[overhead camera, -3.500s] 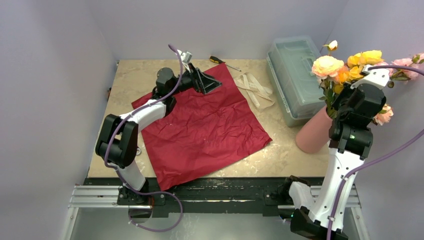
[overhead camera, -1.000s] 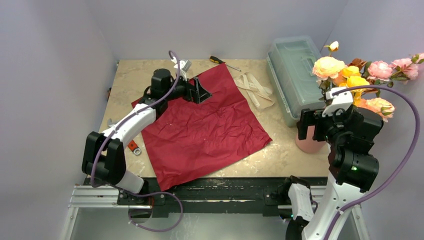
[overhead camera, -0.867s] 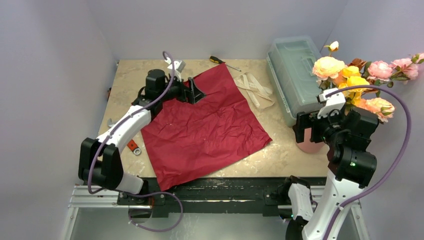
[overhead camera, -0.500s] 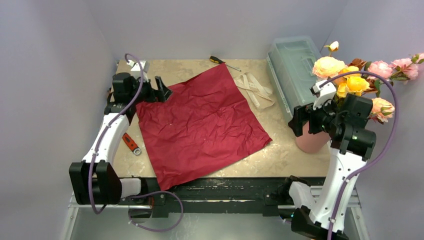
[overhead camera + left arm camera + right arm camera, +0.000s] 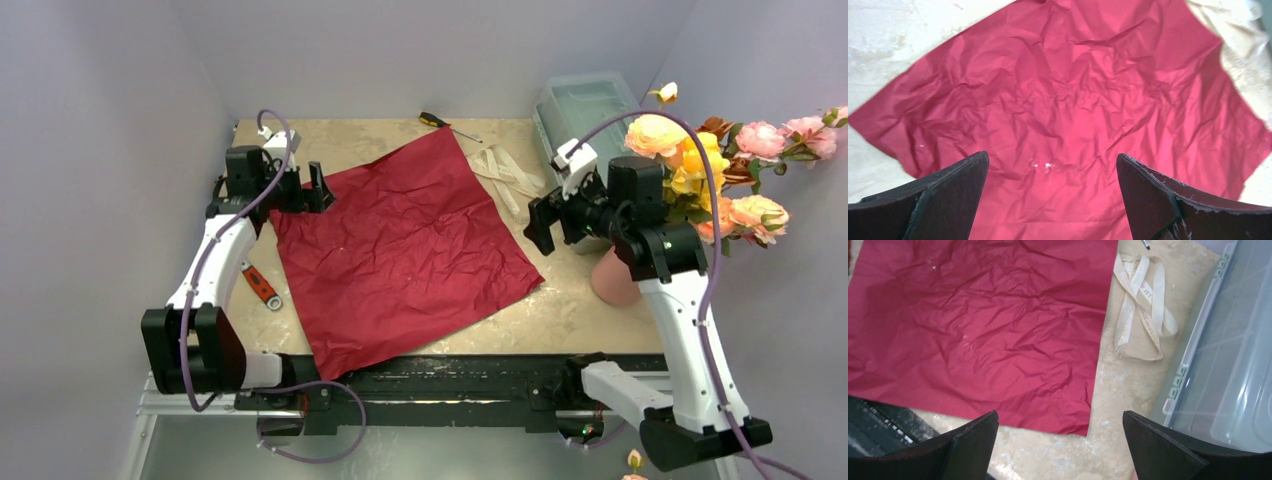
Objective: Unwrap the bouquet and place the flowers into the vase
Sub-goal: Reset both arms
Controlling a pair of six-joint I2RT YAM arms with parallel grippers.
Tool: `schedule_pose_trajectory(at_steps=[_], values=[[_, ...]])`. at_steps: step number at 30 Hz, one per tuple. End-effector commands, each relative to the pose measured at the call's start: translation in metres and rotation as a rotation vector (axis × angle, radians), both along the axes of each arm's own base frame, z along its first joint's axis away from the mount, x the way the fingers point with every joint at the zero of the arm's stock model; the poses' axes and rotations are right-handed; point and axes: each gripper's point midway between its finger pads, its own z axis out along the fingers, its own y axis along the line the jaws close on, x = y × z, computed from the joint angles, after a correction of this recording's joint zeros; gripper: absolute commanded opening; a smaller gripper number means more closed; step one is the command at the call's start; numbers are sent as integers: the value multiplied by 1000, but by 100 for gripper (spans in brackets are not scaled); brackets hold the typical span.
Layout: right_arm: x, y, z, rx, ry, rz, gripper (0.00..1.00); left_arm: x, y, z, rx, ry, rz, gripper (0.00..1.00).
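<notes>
My left gripper [image 5: 318, 188] hangs over the left corner of the red paper [image 5: 405, 245], jaws spread wide, nothing between them. My right gripper [image 5: 535, 222] hovers above the table [image 5: 560, 310], between the paper's right edge and the clear plastic box [image 5: 585, 105]. Its jaws are wide too, and empty. The flowers [image 5: 700, 160] stand in the vase [image 5: 612, 278] at the right edge, just behind my right arm. The cream ribbon [image 5: 510, 178] lies loose on the table, beside the paper's far corner.
</notes>
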Motion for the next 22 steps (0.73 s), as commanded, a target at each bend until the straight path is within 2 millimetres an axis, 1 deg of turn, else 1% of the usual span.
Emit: schedule_pose_trajectory(at_steps=[1, 2, 5, 7, 10, 12, 16, 22], values=[[47, 13, 23, 32, -119, -78, 98, 10, 25, 4, 189, 46, -32, 100], [54, 18, 28, 40, -132, -75, 98, 11, 28, 10, 217, 42, -42, 100], [73, 33, 33, 57, -161, -70, 98, 14, 35, 17, 287, 22, -66, 100], [84, 43, 33, 54, -182, -62, 98, 16, 39, 18, 321, 22, -74, 100], [98, 56, 33, 64, -204, -56, 98, 15, 44, 15, 345, 47, -60, 100], [103, 62, 28, 67, -200, -47, 98, 13, 47, 11, 351, 63, -47, 100], [106, 68, 21, 66, -195, -34, 98, 9, 50, 9, 359, 64, -23, 100], [107, 73, 24, 64, -202, -18, 98, 11, 49, 6, 332, 68, 3, 100]])
